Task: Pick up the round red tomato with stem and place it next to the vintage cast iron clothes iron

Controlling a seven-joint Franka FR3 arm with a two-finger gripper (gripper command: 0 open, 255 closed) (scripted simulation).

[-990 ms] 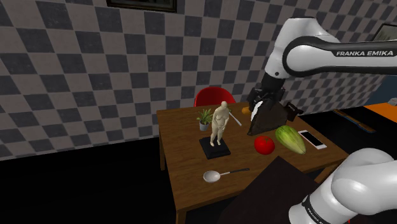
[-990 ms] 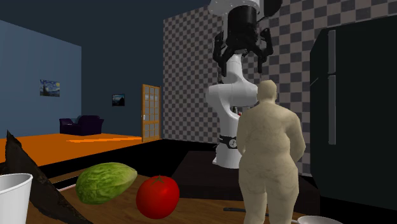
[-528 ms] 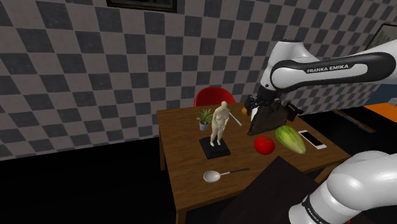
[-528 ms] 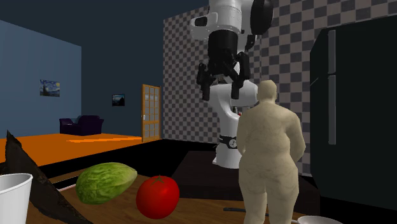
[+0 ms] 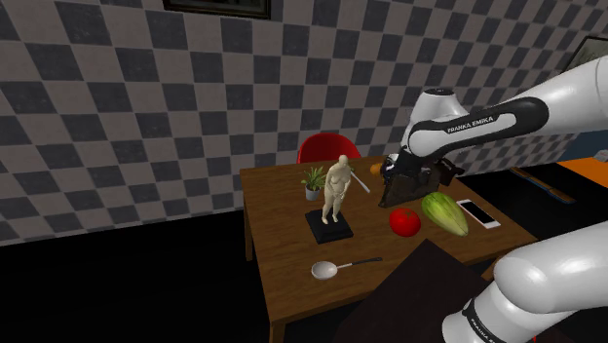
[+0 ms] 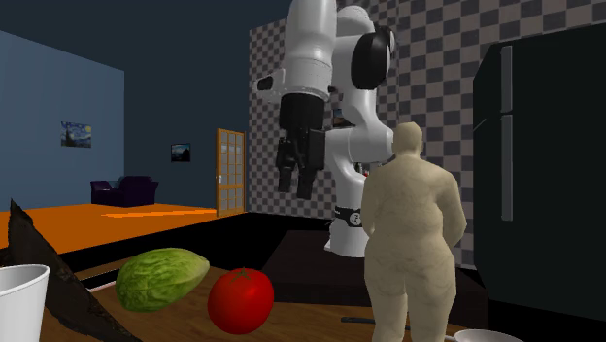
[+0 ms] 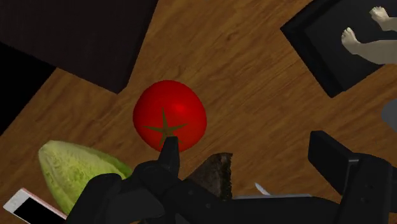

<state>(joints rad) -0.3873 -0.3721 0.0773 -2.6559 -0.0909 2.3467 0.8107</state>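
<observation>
Change: the tool (image 6: 295,187) has been brought down from high over the surface (image 5: 283,263) within the last second, the arm folding lower with it. The tomato (image 5: 405,221) has been left where it was.
Meaning: the approach is judged to be under way. The grasp has not yet been made, and more descent is needed.
Tool state: released, with the fingers standing apart and nothing held between them.
Tomato place: on the surface near the edge facing the stand, just beside the lettuce (image 5: 445,212), with the iron (image 5: 395,191) close behind it toward the far edge.
Alignment: in the wrist view the tomato (image 7: 170,116) is seen just past one finger (image 7: 169,153) rather than in the gap, so a sideways correction is judged necessary.
Pointing: the stem end is turned upward, and its star-shaped brown calyx faces the wrist camera.
Long axis: none to speak of. The body is round, so a closing direction across any side is judged workable.
</observation>
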